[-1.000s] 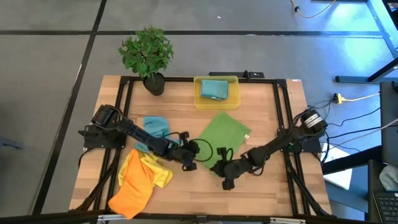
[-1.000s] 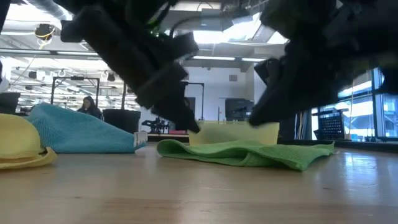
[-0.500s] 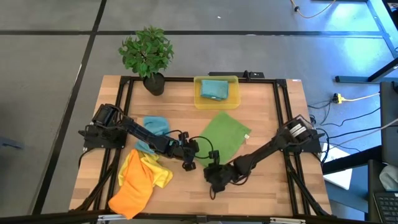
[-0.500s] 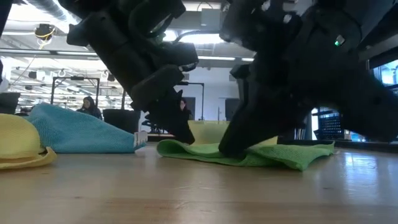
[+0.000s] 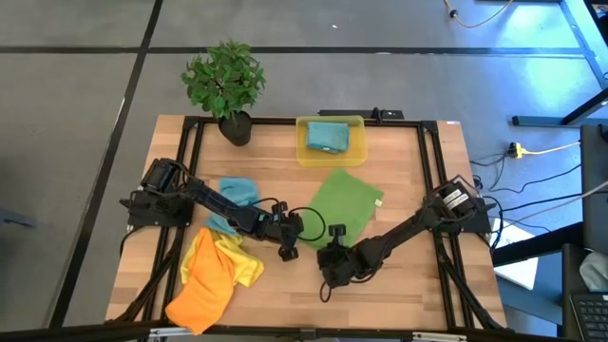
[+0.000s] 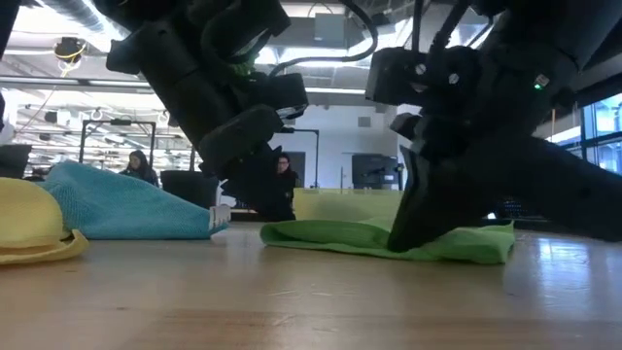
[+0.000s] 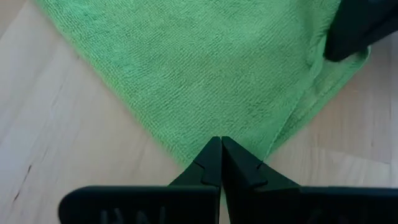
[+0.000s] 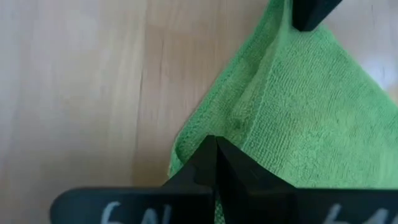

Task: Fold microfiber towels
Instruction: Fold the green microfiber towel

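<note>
At the table's left edge a crumpled orange microfiber towel lies over a yellow microfiber towel; in the low view only a rounded yellow bulge shows, cut off by the frame. Just behind them a bunched teal-blue microfiber towel is partly covered by the left arm. A small potted green plant stands at the far left corner of the light wooden table.

The left gripper sits at the near left corner of the flat green microfiber towel, its fingers pressed fully together at the towel's edge. How much cloth they hold, if any, is hard to make out.

At the far middle, a translucent yellow plastic bin holds another teal cloth, whose folds cannot be made out.

The right gripper is at the near tip of the green towel, fingers closed empty on top of a small folded-over bit of its edge. White lettering on the gripper body is cut off and unreadable.

Compared with a second ago, the right gripper has turned and come down lower, and the green towel's shape looks much the same. The left gripper has barely shifted.

In the low view, a person sits far back in the room, small and indistinct.
</note>
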You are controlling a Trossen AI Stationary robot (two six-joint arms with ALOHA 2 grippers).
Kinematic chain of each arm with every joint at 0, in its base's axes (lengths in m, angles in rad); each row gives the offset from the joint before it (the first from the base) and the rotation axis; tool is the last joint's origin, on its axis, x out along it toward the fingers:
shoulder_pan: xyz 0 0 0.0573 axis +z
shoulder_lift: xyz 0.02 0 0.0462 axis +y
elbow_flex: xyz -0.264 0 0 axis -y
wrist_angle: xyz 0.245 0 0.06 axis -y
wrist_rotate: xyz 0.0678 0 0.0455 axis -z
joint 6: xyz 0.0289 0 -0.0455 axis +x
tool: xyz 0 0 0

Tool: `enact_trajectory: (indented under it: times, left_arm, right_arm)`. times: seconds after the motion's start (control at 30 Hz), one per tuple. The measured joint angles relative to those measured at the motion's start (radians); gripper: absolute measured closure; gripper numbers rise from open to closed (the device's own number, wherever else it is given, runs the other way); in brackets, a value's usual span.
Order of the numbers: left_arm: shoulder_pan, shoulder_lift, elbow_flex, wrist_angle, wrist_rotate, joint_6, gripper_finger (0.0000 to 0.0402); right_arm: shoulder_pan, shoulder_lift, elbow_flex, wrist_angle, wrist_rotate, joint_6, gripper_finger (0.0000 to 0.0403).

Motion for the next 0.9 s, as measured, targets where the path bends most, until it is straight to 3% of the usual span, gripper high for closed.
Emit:
enact_trajectory:
  times: [0.3,0.6,0.9]
  left_arm:
    - [0.0,0.0,0.0,-0.001,0.025,-0.017,0.0402]
    - [-0.017,0.0,0.0,0.123,0.095,0.081,0.0402]
    - [-0.016,0.027,0.001,0.157,0.145,0.086,0.0402]
  right_arm:
    - [0.046,-0.015,0.002,-0.004,-0.13,0.035,0.0395]
    - [0.053,-0.016,0.003,-0.052,-0.142,0.032,0.0395]
    - [0.053,-0.016,0.003,-0.166,-0.144,0.031,0.0395]
